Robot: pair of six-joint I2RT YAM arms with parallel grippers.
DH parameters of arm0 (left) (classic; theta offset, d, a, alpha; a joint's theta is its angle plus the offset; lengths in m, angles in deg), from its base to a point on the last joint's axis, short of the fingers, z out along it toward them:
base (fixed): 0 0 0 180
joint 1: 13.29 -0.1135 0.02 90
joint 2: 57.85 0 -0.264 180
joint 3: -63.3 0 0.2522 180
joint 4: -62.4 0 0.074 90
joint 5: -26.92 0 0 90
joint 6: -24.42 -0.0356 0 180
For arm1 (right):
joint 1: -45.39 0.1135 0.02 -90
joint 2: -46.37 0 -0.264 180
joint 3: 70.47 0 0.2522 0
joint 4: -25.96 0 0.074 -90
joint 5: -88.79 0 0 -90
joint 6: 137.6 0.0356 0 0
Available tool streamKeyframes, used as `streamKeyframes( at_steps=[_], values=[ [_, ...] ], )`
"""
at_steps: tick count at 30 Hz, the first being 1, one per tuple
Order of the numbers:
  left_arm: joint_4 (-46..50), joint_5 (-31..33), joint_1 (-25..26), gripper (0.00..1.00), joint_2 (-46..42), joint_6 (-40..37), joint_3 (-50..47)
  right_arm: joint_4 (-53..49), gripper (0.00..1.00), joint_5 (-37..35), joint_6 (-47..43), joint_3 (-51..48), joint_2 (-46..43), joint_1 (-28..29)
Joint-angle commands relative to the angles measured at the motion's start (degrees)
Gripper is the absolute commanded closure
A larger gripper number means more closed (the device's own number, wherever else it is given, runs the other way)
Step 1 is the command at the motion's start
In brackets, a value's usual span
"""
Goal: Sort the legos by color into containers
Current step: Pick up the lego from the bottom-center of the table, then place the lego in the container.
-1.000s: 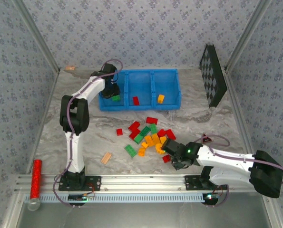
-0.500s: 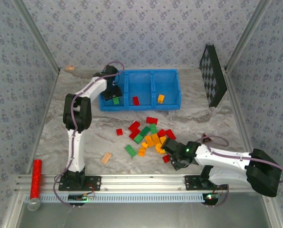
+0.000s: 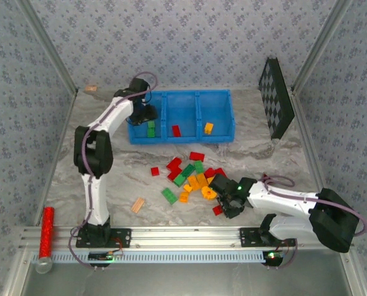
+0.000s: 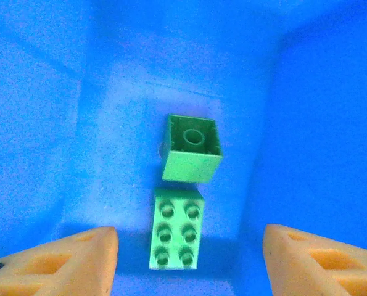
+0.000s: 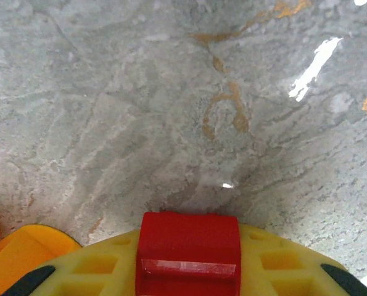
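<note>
**Near edge.** A red glittery cylinder (image 3: pixel 46 231) lies at the left end of the aluminium rail (image 3: pixel 183 237), well apart from everything else.

**Right gripper.** The right gripper (image 3: pixel 226 202) sits low over the marble-pattern table (image 3: pixel 121 179), at the near right side of the heap. In the wrist view its yellow fingers (image 5: pixel 276 268) are closed on a red brick (image 5: pixel 188 250), one finger against each side of it. Bare table lies beyond.

**Loose items.** A tan wooden block (image 3: pixel 137 205) lies on its own, left of the heap. The loose bricks (image 3: pixel 192 176), red, green and orange-yellow, are clustered at mid-table, some touching. A single red one (image 3: pixel 155 171) sits just off to the left.

**Containers.** The blue bin (image 3: pixel 182 94) stands beyond the heap, its three compartments side by side.
- Left compartment: two green bricks (image 4: pixel 176 237). One lies studs up. The other, just beyond it, is tipped over with its hollow underside showing.
- Middle compartment: one red brick (image 3: pixel 176 131).
- Right compartment: one orange-yellow brick (image 3: pixel 208 127).

**Left gripper.** The left gripper (image 3: pixel 145 115) hangs over the left compartment. Its orange fingers (image 4: pixel 60 262) are spread wide with nothing between them.

**Far side.** A small tan object (image 3: pixel 91 89) lies at the far left corner. A black-and-white checkered panel (image 3: pixel 276 97) leans at the far right.
</note>
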Motion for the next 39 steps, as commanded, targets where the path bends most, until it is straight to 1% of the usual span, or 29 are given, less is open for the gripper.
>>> streamKeyframes(
  at_steps=[1, 5, 11, 14, 18, 22, 26, 29, 32, 35, 39],
  values=[
    [2.6, 0.0, -0.5, 0.36, -9.3, -2.9, -3.6, 8.9, 0.70, -3.1, -6.2, -4.2, 2.7, -2.7],
    [3.1, -0.7, -0.2, 0.36, -17.7, -5.9, -11.2, 3.1, 0.73, -5.4, -16.2, -2.5, -2.1, -6.0],
    [3.5, 0.3, 1.2, 0.36, -29.9, -6.7, -26.3, -2.4, 0.75, -4.8, -32.4, -0.3, -9.3, -16.2],
    [3.8, 0.1, 3.3, 0.36, -33.7, -5.5, -31.9, -5.0, 0.75, -4.2, -41.3, 3.3, -10.6, -19.7],
    [2.1, -0.6, 7.1, 0.35, -37.6, -2.4, -38.7, -7.7, 0.75, -4.4, -55.2, 11.0, -8.9, -23.2],
    [-0.7, -3.0, 12.2, 0.35, -40.0, 1.6, -43.3, -8.0, 0.75, -6.3, -70.2, 21.9, -4.2, -25.4],
    [-2.7, -0.9, 18.6, 0.35, -40.7, 3.5, -45.9, -7.1, 0.75, -8.5, -84.4, 33.3, 2.8, -26.2],
    [-2.4, 1.1, 20.1, 0.35, -40.0, 6.8, -47.5, -4.0, 0.75, -8.8, -92.1, 40.5, 8.8, -26.8],
    [-2.2, 2.1, 20.4, 0.35, -39.5, 9.5, -48.6, -0.8, 0.75, -9.1, -97.6, 46.4, 15.2, -26.8],
    [-2.7, 2.5, 20.7, 0.35, -39.7, 11.1, -49.4, 3.4, 0.75, -9.0, -100.5, 50.8, 21.1, -26.9],
    [-2.8, 2.7, 20.9, 0.34, -39.6, 12.6, -50.0, 7.7, 0.75, -7.0, -102.9, 57.7, 29.1, -26.1]
  ],
)
